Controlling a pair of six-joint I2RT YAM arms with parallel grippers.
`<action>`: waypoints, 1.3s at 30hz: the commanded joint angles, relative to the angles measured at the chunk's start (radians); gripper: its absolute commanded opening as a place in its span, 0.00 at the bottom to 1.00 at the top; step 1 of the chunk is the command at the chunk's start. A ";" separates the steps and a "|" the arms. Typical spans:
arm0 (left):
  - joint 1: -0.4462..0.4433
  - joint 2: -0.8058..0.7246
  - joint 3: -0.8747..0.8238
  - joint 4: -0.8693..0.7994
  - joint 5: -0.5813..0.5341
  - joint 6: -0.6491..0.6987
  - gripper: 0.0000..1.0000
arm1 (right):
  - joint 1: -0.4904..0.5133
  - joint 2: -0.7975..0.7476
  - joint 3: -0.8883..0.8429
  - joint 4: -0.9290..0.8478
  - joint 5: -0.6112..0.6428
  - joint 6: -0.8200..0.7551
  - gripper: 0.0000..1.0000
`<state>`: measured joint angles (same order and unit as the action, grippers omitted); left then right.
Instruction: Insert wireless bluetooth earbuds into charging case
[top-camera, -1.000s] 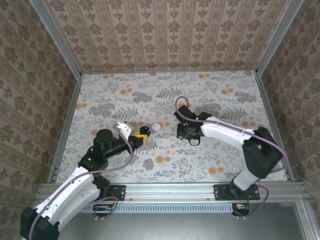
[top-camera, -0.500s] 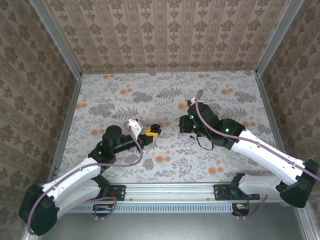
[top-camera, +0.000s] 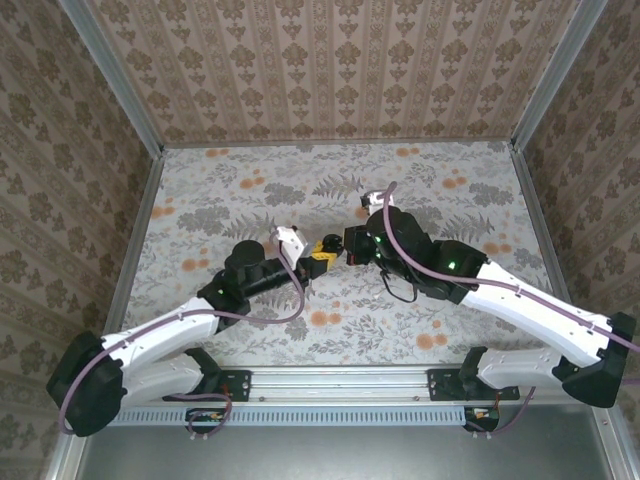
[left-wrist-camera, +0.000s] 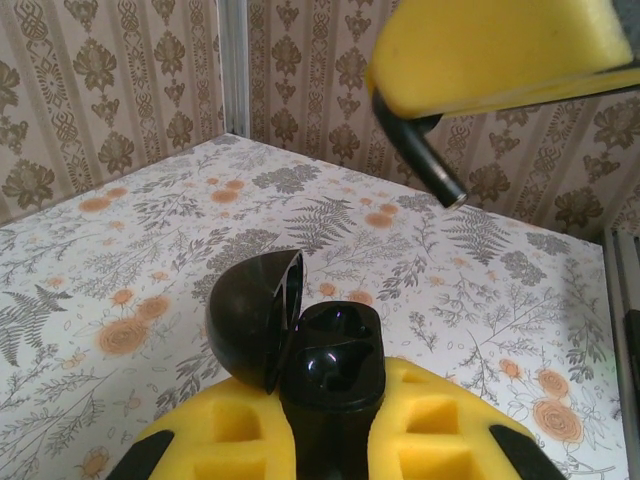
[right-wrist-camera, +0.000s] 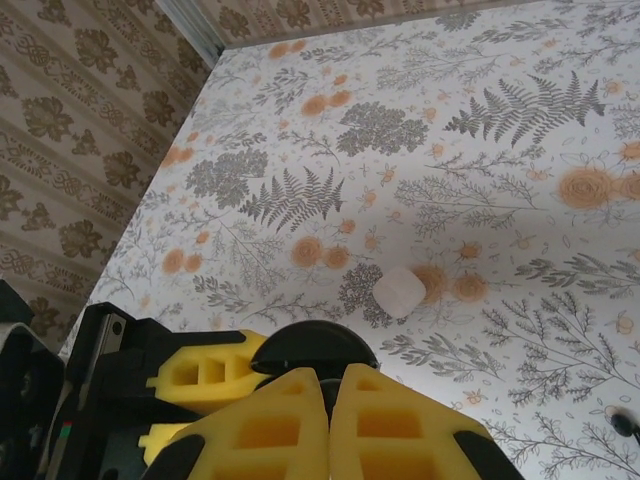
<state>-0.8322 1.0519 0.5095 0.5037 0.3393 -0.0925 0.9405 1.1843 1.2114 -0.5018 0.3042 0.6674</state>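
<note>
Pinched in left claw (left-wrist-camera: 335, 432): case (left-wrist-camera: 335, 365), lid (left-wrist-camera: 255, 315) open, cavity up. Pinched in right claw (right-wrist-camera: 326, 405): earbud (left-wrist-camera: 420, 150), stem slanting down toward cavity from above-right, apart.

From above and behind, we look down over the whole worktop (top-camera: 240, 190). Wrist cameras ride close behind the left hand (left-wrist-camera: 330, 425) and right hand (right-wrist-camera: 328, 395), facing each other, sharing the charging case (left-wrist-camera: 335, 350).
</note>
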 joint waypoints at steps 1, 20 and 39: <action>-0.019 0.007 0.041 0.060 -0.026 -0.030 0.00 | 0.010 0.018 0.036 0.034 0.024 -0.019 0.06; -0.034 0.019 0.052 0.090 -0.040 -0.084 0.00 | 0.027 0.049 -0.026 0.079 0.050 -0.041 0.06; 0.057 -0.047 0.017 0.171 0.221 -0.209 0.00 | -0.049 -0.153 -0.150 0.282 -0.198 -0.203 0.07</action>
<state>-0.7952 1.0447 0.5251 0.5926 0.4736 -0.2493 0.9203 1.0603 1.0847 -0.2932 0.2192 0.5083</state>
